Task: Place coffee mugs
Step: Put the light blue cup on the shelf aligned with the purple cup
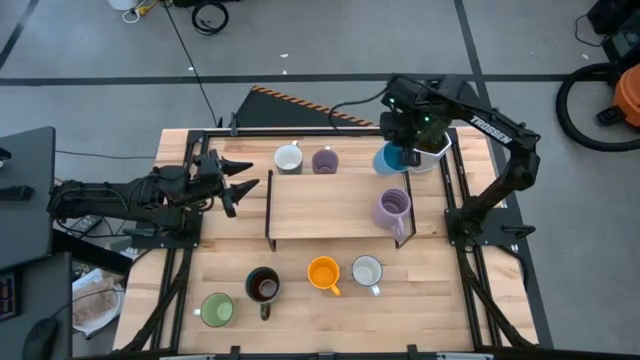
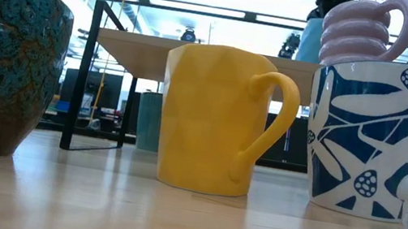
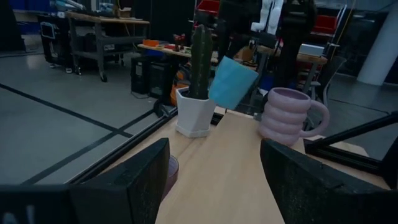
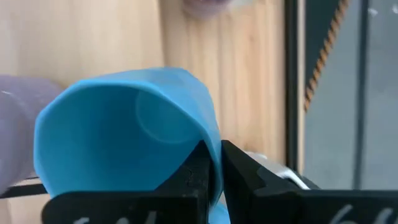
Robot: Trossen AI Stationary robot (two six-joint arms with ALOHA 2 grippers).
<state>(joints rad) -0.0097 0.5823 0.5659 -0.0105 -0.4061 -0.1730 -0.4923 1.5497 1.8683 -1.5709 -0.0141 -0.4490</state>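
Observation:
My right gripper (image 1: 402,153) is shut on the blue mug (image 1: 388,159) above the far right corner of the wooden shelf (image 1: 330,205), beside the white cactus planter (image 1: 432,157). The mug also shows in the left wrist view (image 3: 231,81). A ribbed lavender mug (image 1: 393,210) stands on the shelf's right end. A white mug (image 1: 288,157) and a purple mug (image 1: 324,160) stand behind the shelf. The orange (image 1: 323,272), white patterned (image 1: 367,270), dark (image 1: 263,287) and green (image 1: 217,310) mugs stand on the near table. My left gripper (image 1: 238,186) waits open at the shelf's left end. My right gripper pinches the blue mug's rim wall (image 4: 213,146), with one finger (image 4: 196,171) inside the mug and the other (image 4: 242,174) outside. The fingers come from above. The mug is lifted clear and tilted (image 3: 231,81), its opening turned sideways.
The shelf's top between its left end and the lavender mug is bare wood (image 1: 320,205). The cactus planter (image 3: 196,109) stands right beside the held mug. Black frame rails (image 1: 462,200) run along both table sides.

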